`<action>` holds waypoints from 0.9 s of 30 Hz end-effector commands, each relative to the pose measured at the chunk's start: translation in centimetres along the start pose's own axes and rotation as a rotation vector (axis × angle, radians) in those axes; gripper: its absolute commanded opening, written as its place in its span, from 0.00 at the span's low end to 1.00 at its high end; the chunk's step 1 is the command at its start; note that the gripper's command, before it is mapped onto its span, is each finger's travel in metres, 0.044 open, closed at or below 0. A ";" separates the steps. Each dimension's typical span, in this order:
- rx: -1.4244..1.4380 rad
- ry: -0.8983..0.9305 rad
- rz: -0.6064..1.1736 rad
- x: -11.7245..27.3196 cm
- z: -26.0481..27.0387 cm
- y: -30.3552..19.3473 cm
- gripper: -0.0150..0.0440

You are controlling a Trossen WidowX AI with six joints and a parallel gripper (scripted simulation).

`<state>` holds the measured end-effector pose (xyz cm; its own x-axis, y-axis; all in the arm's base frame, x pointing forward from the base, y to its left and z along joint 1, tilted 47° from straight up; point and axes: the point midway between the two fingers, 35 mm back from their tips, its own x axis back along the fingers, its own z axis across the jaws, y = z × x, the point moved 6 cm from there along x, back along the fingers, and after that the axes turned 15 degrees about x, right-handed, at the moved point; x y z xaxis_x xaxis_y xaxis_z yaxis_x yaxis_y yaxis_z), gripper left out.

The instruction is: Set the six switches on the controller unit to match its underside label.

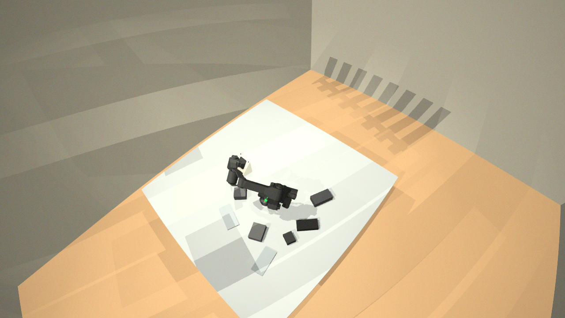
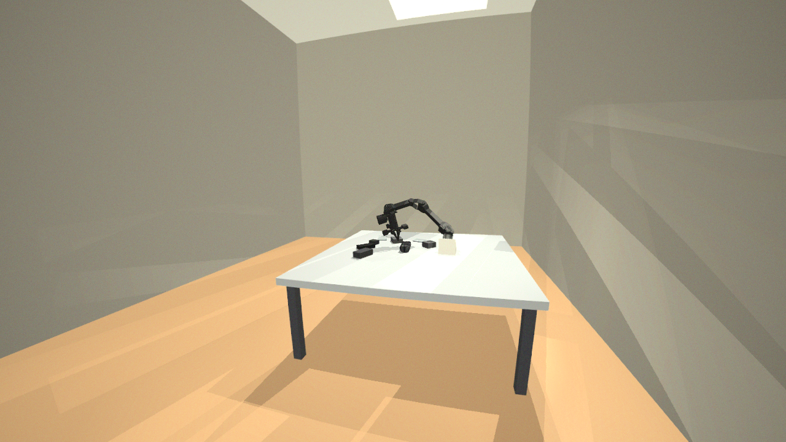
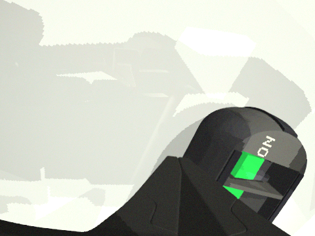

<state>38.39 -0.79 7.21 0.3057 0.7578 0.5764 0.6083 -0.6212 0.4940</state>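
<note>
Crowding the wrist view's lower edge, the gripper (image 3: 175, 167) (image 2: 398, 239) has its fingertips pressed together, empty. Just beyond sits the controller unit (image 3: 223, 131) (image 1: 263, 201) (image 2: 404, 247), one green end showing by "ON"; a sideways brush from those tips could shift it or flip the wrong rocker.

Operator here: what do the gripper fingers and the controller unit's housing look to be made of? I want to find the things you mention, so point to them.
Gripper fingers: probably matte black plastic, dull with fine seam lines.

Controller unit's housing (image 3: 223, 134): likely smooth dark plastic, faintly sheened, showing soft highlights; painted metal isn't ruled out.
</note>
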 end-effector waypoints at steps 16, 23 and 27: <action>-0.006 -0.005 0.002 0.0 -0.9 0.0 0.25; -0.008 -0.004 0.003 -0.1 -0.8 -0.1 0.30; -0.061 0.051 0.027 0.4 -2.3 -0.2 0.48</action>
<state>37.33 -0.95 7.67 0.3065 0.7492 0.5872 0.5908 -0.6334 0.4998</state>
